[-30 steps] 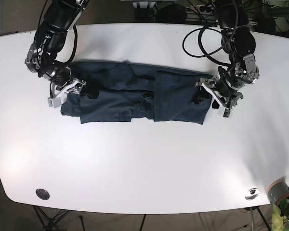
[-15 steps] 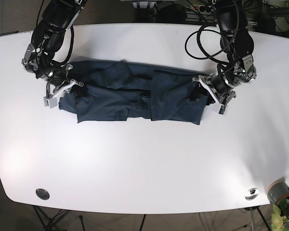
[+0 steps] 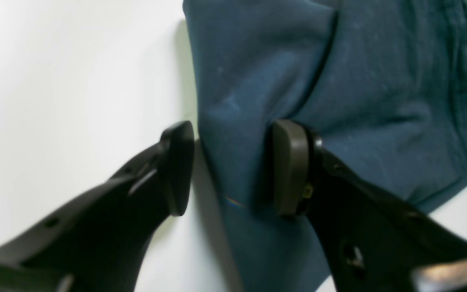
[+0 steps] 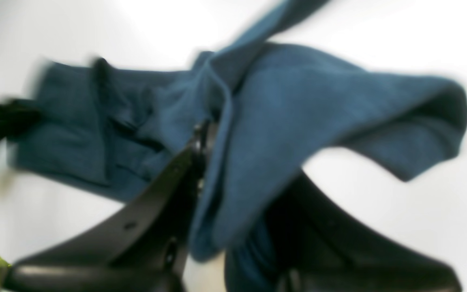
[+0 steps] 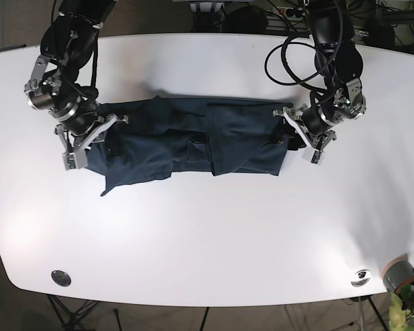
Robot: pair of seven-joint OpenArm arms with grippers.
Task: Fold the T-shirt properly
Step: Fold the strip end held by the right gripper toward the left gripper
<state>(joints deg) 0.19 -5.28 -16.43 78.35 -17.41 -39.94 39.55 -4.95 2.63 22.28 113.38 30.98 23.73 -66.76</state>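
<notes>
The dark blue T-shirt lies stretched sideways across the middle of the white table. My right gripper is at its left end. In the right wrist view this gripper is shut on a raised fold of the shirt, which drapes over the fingers; the view is blurred. My left gripper is at the shirt's right end. In the left wrist view it pinches a thick ridge of the shirt's edge between its fingers.
A grey pot with a green plant stands at the table's front right corner. Two round metal discs sit near the front edge. Cables hang behind the table's far edge.
The shirt has shifted left and its left end is now lifted, with a corner drooping toward the front. The right gripper rose with it. The left gripper moved slightly left.
</notes>
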